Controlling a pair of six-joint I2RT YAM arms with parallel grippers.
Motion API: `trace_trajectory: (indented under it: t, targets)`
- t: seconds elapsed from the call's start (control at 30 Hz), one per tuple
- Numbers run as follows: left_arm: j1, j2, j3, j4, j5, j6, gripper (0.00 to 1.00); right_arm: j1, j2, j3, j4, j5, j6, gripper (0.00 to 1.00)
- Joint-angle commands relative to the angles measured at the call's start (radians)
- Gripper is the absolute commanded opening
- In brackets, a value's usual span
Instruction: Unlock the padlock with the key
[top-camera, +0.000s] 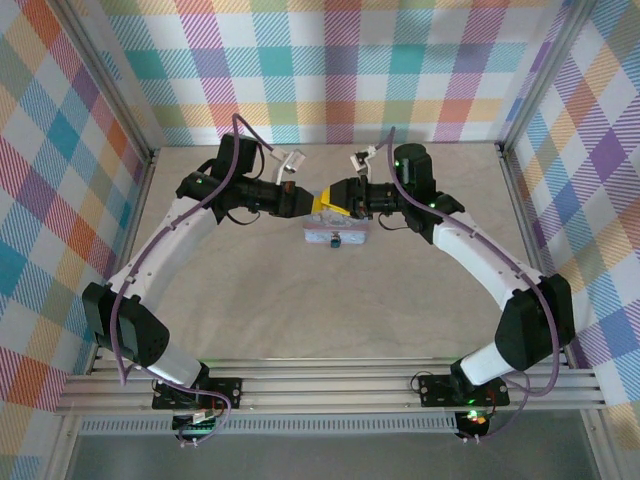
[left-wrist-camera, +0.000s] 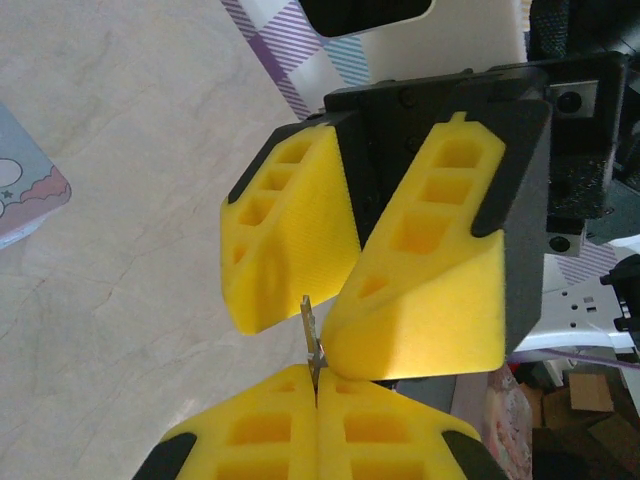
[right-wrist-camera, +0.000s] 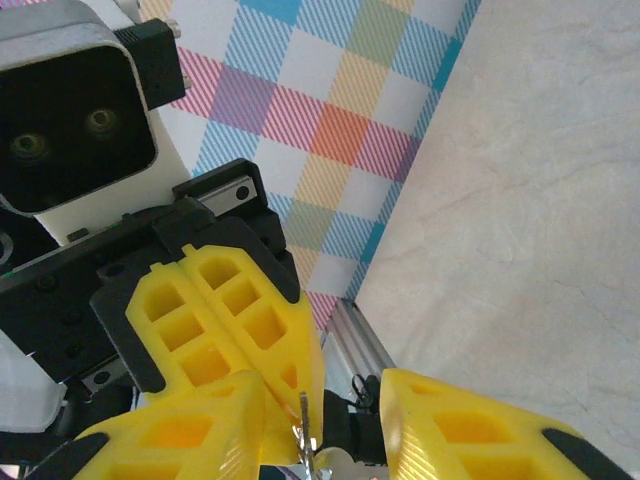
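My left gripper (left-wrist-camera: 316, 395) is shut on the key (left-wrist-camera: 310, 325), a thin metal blade sticking out of its yellow tips. The blade stands between the parted fingers of my right gripper (left-wrist-camera: 300, 335), close against one finger (left-wrist-camera: 420, 290). In the right wrist view the key (right-wrist-camera: 304, 420) rises between my right gripper's (right-wrist-camera: 325, 400) open fingers, in front of the left gripper (right-wrist-camera: 305, 385). From above, both grippers (top-camera: 318, 205) (top-camera: 338, 203) meet tip to tip over the pastel tin box (top-camera: 338, 232). The padlock (top-camera: 335, 240) is a tiny dark bluish spot on the box's near side.
A corner of the tin box (left-wrist-camera: 25, 200) lies at the left of the left wrist view. Checked walls close the table on three sides, with an aluminium rail (right-wrist-camera: 355, 345) along the base of the wall. Bare tabletop (top-camera: 330, 320) stretches towards the arm bases.
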Motion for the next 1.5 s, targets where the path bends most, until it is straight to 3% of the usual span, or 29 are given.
trace_trajectory:
  t: [0.0,0.5,0.53,0.6,0.67,1.07,1.47]
  targets:
    - [0.008,-0.026,0.001,0.01,0.01,0.017,0.0,0.008,0.016,0.029,0.021,-0.07,0.003,0.35]
    - [0.008,-0.032,-0.001,0.022,-0.054,-0.004,0.0,0.008,0.012,0.005,0.098,-0.092,0.008,0.02]
    - [0.008,-0.038,0.001,0.017,-0.085,-0.01,0.03,0.008,0.009,0.008,0.094,-0.08,-0.001,0.01]
    - [0.011,-0.051,0.01,0.001,-0.151,-0.017,0.21,0.008,0.005,0.022,0.073,-0.052,-0.022,0.0]
    - [0.018,-0.079,-0.004,0.021,-0.194,-0.044,0.28,0.008,0.008,0.052,0.045,-0.042,-0.046,0.0]
    - [0.028,-0.198,-0.292,0.608,-0.138,-0.59,0.4,-0.001,0.041,0.151,0.07,-0.05,-0.075,0.0]
    - [0.01,-0.21,-0.396,0.894,-0.143,-0.826,0.38,-0.001,0.048,0.151,0.107,-0.031,-0.06,0.0]
